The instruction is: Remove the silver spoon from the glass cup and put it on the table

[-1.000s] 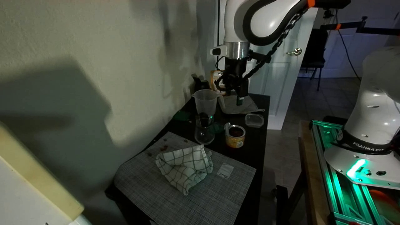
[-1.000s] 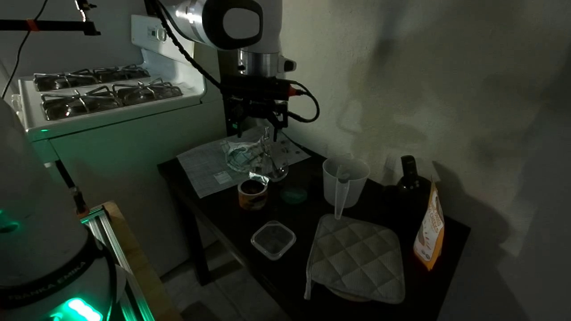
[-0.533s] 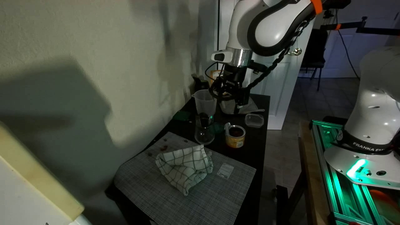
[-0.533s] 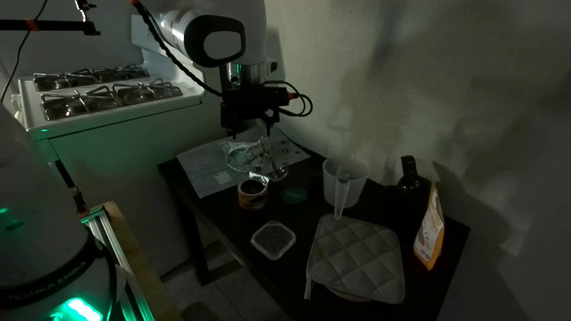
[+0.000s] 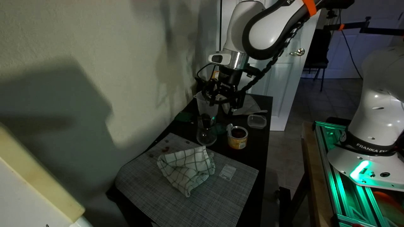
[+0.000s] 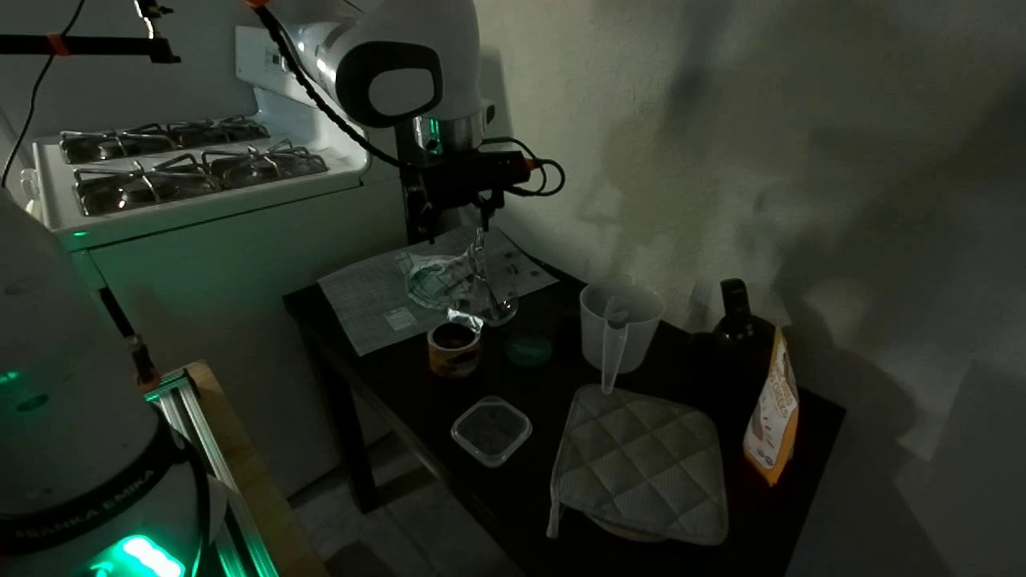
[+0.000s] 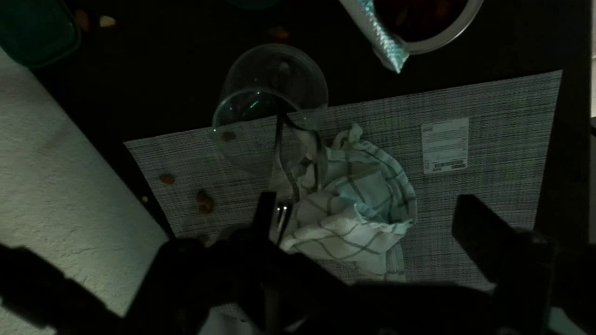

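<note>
The glass cup [image 5: 206, 138] stands on the black table [image 5: 257, 148], at the placemat's edge; it also shows in an exterior view [image 6: 501, 304] and the wrist view [image 7: 253, 118]. In the wrist view a silver fork [image 7: 281, 209] leans in it, tines up. Beside the fork a dark curved utensil, apparently the spoon [image 7: 319, 163], leans over the rim; its bowl is not clear. My gripper [image 7: 367, 199] is wide open and empty, above the utensils' upper ends; its left finger overlaps the fork tines in the wrist view. It also shows in both exterior views [image 5: 222, 107] [image 6: 458, 233].
A checked cloth [image 5: 186, 170] lies on the grey placemat [image 5: 151, 186]. An open can [image 6: 454, 353] with raised foil stands beside the cup. A clear pitcher [image 6: 621, 328], plastic container [image 6: 491, 433], quilted mitt [image 6: 641, 465], bottle [image 6: 733, 316] and orange bag [image 6: 772, 417] stand farther along.
My gripper has tilted and moved toward the wall side in an exterior view, dipping slightly. It stays open. The cup and its utensils have not moved.
</note>
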Robot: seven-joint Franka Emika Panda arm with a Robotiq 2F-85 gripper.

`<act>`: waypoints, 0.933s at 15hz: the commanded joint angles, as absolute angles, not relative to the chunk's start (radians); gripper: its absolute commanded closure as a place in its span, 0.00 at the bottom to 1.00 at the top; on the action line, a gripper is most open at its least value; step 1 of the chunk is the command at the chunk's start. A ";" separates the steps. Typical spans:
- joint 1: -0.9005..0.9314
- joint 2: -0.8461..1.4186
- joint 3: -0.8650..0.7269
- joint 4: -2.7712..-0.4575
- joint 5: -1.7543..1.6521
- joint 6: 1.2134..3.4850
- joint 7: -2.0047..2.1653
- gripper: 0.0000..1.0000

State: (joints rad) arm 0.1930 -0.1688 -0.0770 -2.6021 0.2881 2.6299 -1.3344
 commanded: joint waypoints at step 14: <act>0.065 0.087 0.048 -2.420 0.232 2.590 -1.334 1.00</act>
